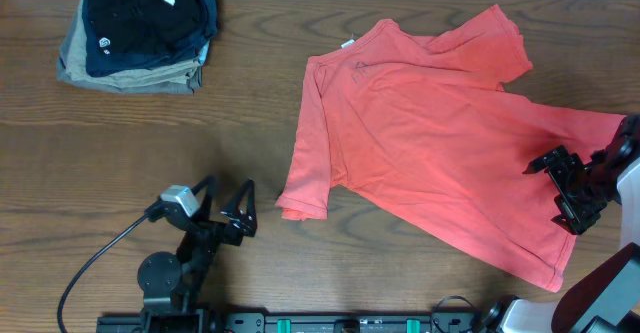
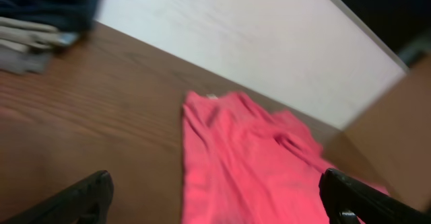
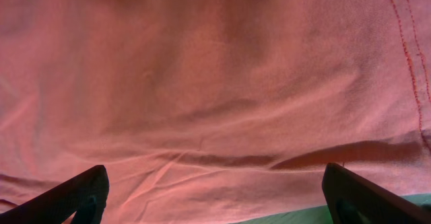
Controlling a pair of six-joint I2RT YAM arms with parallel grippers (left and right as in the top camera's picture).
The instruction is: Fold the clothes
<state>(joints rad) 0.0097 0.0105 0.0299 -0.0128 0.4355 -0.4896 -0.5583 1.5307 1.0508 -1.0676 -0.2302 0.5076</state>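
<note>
While the left gripper (image 1: 229, 187) and right gripper (image 1: 550, 191) stand spread, the T-shirt (image 1: 420, 123) lies on a wooden table (image 1: 150, 143).

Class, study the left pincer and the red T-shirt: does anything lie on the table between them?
Nothing visible does. Only bare table separates the open left pincer from the T-shirt; the folded pile sits in the far corner, off that path.

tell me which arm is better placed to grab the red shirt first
Right. The right pincer, open, hangs directly over the T-shirt, fabric filling its wrist view. The left pincer, also open, is over bare table, short of the nearest sleeve.
</note>
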